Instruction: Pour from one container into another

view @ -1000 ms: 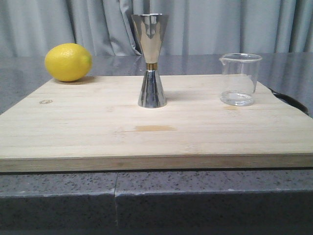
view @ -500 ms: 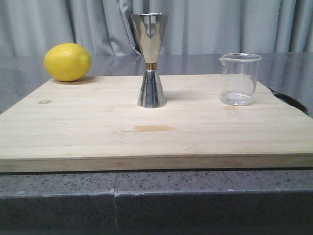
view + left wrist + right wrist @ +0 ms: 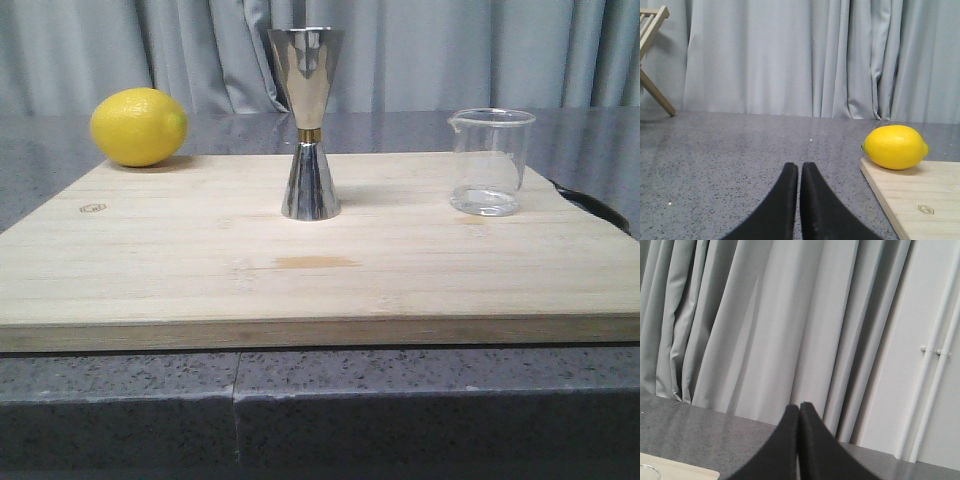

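1. On the left we see a lemon (image 3: 139,127) at the far left corner of the wooden board (image 3: 320,250). It sits just at the board's edge, and it rests on the wood.
2. The steel jigger (image 3: 308,122) stands upright near the middle of the board, toward its far side, with bare wood all around it and a wide open stretch between it and the near edge.
3. The glass beaker (image 3: 489,161) stands upright to the right of the jigger, well apart from it, near the board's far right corner. Its spout points left toward the jigger, and it is hard to tell whether anything is inside.
4. The board's near edge runs across the whole front view, and its near corners are cut off by the frame.
5. Our left gripper (image 3: 800,172) shows only in its wrist view, with its black fingers (image 3: 782,200) pressed nearly together, clenched on nothing, over the counter and beside the board's left edge.
6. Our right gripper (image 3: 799,410) is likewise clenched and empty. It faces the grey curtain (image 3: 765,325), and only a sliver of the beaker's rim shows at that picture's corner.
7. Neither arm appears in the front view.
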Controlling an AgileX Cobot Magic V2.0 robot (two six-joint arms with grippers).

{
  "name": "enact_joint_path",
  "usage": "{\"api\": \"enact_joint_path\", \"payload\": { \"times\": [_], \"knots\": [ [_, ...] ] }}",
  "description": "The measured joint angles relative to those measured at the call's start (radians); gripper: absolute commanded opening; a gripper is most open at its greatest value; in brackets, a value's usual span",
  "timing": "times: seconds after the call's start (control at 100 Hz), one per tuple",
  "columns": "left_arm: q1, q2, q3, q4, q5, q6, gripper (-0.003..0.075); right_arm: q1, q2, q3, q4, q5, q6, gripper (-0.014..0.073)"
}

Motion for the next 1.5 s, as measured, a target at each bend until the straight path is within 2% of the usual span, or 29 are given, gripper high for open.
{"api": "enact_joint_path", "payload": {
  "times": [0.22,0.28,0.32,0.39,0.42,0.54,0.58,0.64,0.7,0.82,1.05,1.23,1.5],
  "knots": [
    [0.000,0.000,0.000,0.000,0.000,0.000,-0.0019,0.000,0.000,0.000,0.000,-0.038,0.012,-0.0073],
    [0.000,0.000,0.000,0.002,0.000,0.000,-0.0019,0.000,0.000,0.000,-0.023,-0.038,0.076,-0.0073],
    [0.000,0.000,0.000,0.002,0.000,0.000,-0.0019,0.000,0.000,0.000,-0.095,-0.038,0.158,-0.0073],
    [0.000,0.000,0.000,0.002,0.000,0.000,-0.0019,0.000,0.000,0.000,-0.331,-0.028,0.438,-0.0073],
    [0.000,0.000,0.000,0.002,0.000,0.000,-0.0019,0.000,0.000,0.000,-0.463,-0.015,0.622,-0.0073],
    [0.000,0.000,0.000,0.002,0.000,0.000,-0.0019,0.000,0.000,0.000,-1.115,0.098,1.283,-0.0073],
    [0.000,0.000,0.000,0.002,0.000,0.000,-0.0019,0.000,0.000,0.000,-1.265,0.148,1.471,-0.0073],
    [0.000,0.000,0.000,0.002,0.000,0.000,-0.0019,0.000,-0.003,0.009,-1.473,0.200,1.659,-0.0073],
    [0.000,0.000,0.000,0.002,0.000,0.000,-0.0019,0.000,-0.016,0.024,-1.590,0.226,1.781,-0.0073],
    [0.000,0.000,0.000,0.002,0.000,0.000,-0.0019,0.000,-0.065,0.094,-1.705,0.185,1.893,-0.0073],
    [0.000,0.000,0.000,0.002,-0.002,0.000,-0.0019,0.000,-0.069,0.251,-1.760,0.045,2.062,-0.0073],
    [0.000,0.000,0.000,0.002,-0.002,0.000,-0.0019,0.000,-0.070,0.282,-1.764,-0.060,2.086,-0.0073],
    [0.000,0.000,0.000,0.002,-0.002,0.000,-0.0019,0.000,-0.070,0.282,-1.816,-0.071,2.092,-0.0073]
  ]
}}
